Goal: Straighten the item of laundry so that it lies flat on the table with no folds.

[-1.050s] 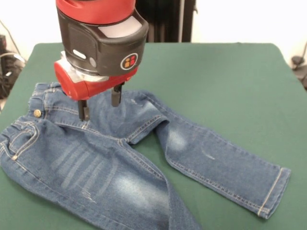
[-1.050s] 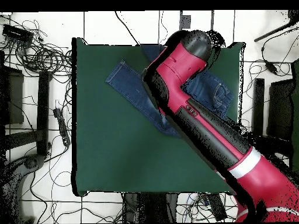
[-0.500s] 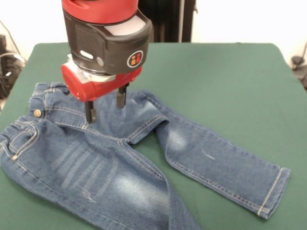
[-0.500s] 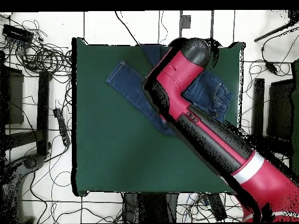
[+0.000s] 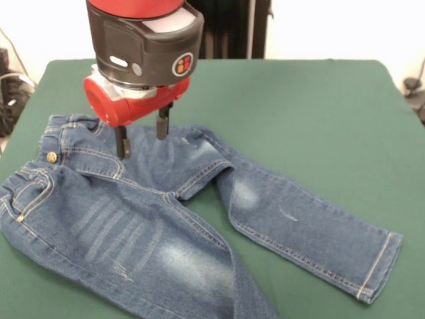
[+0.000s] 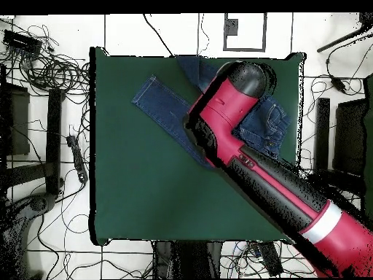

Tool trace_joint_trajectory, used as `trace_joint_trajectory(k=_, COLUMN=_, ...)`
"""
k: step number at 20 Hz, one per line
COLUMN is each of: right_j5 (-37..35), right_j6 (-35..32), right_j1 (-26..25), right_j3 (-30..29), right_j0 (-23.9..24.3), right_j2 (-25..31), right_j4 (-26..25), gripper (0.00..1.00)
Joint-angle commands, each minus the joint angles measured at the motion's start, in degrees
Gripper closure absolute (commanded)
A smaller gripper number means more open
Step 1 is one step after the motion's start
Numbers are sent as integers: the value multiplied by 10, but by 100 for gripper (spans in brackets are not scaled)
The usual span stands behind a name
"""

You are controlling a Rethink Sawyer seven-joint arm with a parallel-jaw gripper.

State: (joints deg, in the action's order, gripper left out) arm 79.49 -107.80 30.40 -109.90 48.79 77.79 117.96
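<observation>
Jeans lie at the counter edge nearest the front camera, waistband to picture-left, one leg running out to picture-right, the other off the bottom edge. Cloth bunches in a fold at the crotch. Claw hangs well above the seat area, fingers apart, nothing between them. Judgement: pinch only the top layer beside the fold, lift low, draw outward along the leg, away from the waistband. Grabbing both layers would drag the whole garment.
</observation>
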Motion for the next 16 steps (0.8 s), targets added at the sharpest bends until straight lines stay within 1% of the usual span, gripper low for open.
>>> trace_joint_trajectory(k=1, right_j5=-48, right_j6=108, right_j1=-4, right_j3=-64, right_j0=-4, right_j2=-51, right_j4=30, gripper=0)
trace_joint_trajectory(k=10, right_j5=-59, right_j6=145, right_j1=-36, right_j3=-44, right_j0=1, right_j2=-68, right_j4=-6, gripper=0)
trace_joint_trajectory(k=13, right_j5=-64, right_j6=135, right_j1=-30, right_j3=-55, right_j0=1, right_j2=-74, right_j4=-15, gripper=0)
trace_joint_trajectory(k=16, right_j5=-67, right_j6=126, right_j1=-14, right_j3=-72, right_j0=7, right_j2=-67, right_j4=-4, gripper=0)
